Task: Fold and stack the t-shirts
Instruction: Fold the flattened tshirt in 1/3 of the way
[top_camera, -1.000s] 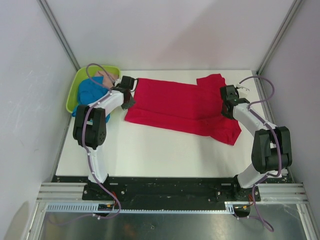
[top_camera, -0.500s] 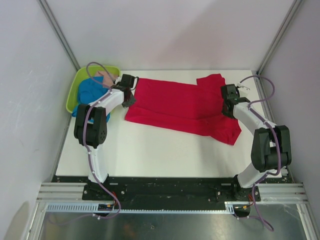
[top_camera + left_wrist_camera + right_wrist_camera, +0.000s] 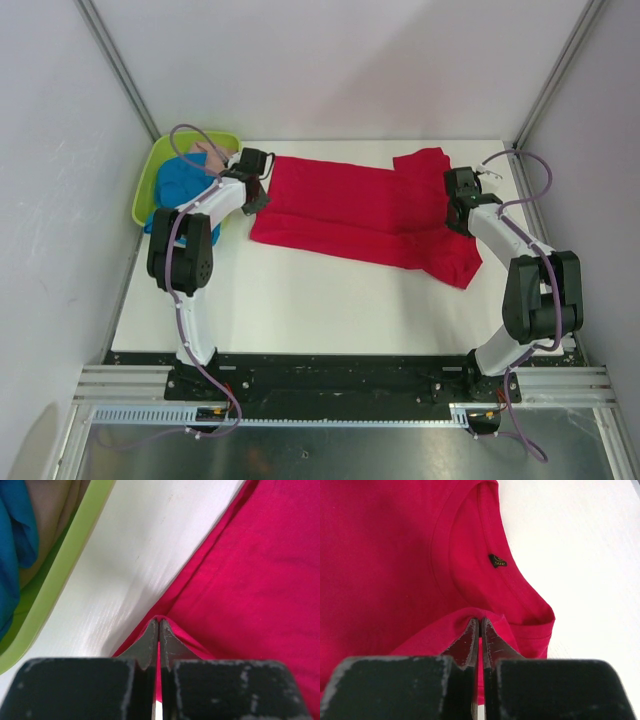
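Table (image 3: 330,300): white flat top, with a bright red soft cloth t-shirt (image 3: 370,215) spread across the far half, hem end to the left and collar end to the right, mostly flat with a few soft creases
Left gripper (image 3: 158,625): fingers squeezed together on a little peak of red fabric right at the shirt's left edge, just beside the basket
Right gripper (image 3: 479,625): same deal, jaws closed tight on a small ridge of red cloth, right by the neck opening
Collar: a small dark tag (image 3: 497,560) sits inside the neckline, just past the right fingers
Basket: lime-green plastic basket (image 3: 163,150) at the far left corner, holding a bright blue cloth shirt (image 3: 180,185) and a pale pink cloth shirt (image 3: 210,155), both bunched up, pink one toward the far end
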Robot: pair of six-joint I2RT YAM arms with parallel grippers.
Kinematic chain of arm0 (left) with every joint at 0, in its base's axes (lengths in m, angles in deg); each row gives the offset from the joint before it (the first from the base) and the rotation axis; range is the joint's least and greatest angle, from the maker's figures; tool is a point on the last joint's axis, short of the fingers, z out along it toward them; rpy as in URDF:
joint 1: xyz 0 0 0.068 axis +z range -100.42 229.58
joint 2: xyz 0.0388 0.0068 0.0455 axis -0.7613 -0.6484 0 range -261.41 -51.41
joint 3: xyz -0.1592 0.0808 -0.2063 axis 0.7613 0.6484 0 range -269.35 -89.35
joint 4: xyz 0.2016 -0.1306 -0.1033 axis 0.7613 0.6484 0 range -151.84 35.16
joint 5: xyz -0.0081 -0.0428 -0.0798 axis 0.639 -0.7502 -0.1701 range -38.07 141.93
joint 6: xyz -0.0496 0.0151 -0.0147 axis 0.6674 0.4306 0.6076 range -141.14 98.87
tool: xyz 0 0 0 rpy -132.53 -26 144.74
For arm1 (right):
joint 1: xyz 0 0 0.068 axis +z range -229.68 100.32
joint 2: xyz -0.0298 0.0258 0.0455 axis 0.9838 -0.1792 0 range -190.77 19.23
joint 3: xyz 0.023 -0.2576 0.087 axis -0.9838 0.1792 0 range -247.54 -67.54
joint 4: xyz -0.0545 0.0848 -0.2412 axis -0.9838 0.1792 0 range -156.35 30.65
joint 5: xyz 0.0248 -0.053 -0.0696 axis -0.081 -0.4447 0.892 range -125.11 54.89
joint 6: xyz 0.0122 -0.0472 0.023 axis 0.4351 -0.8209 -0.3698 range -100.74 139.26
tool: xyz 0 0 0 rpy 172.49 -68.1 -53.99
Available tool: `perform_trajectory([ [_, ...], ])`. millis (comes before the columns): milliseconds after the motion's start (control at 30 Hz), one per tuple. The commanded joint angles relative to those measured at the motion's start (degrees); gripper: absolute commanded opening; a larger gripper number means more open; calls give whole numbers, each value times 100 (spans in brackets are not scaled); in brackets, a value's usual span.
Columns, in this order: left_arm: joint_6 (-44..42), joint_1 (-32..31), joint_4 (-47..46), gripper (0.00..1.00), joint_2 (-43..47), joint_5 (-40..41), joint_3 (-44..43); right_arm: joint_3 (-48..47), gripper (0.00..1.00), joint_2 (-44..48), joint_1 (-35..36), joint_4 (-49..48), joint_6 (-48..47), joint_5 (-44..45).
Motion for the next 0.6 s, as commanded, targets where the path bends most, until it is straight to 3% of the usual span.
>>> perform_trajectory([
  [0, 35, 48, -135, 0, 8, 1, -147, -234, 0, -60, -34, -6, -3, 121],
  [200, -53, 61, -204, 1, -80, -147, -231, -234, 0, -189, -37, -120, 9, -15],
  [300, -185, 69, -267, 11, -139, -242, -292, -238, 0, -297, -31, -238, -11, -117],
  [367, -342, 88, -346, 28, -129, -350, -317, -255, 11, -362, -42, -300, -44, -140],
  [467, -634, 107, -459, 67, 29, -507, -323, -394, 44, -440, -93, -245, -93, -210],
  [567, -821, 109, -520, 82, 333, -683, -242, -606, 59, -393, -117, -86, -127, -307],
])
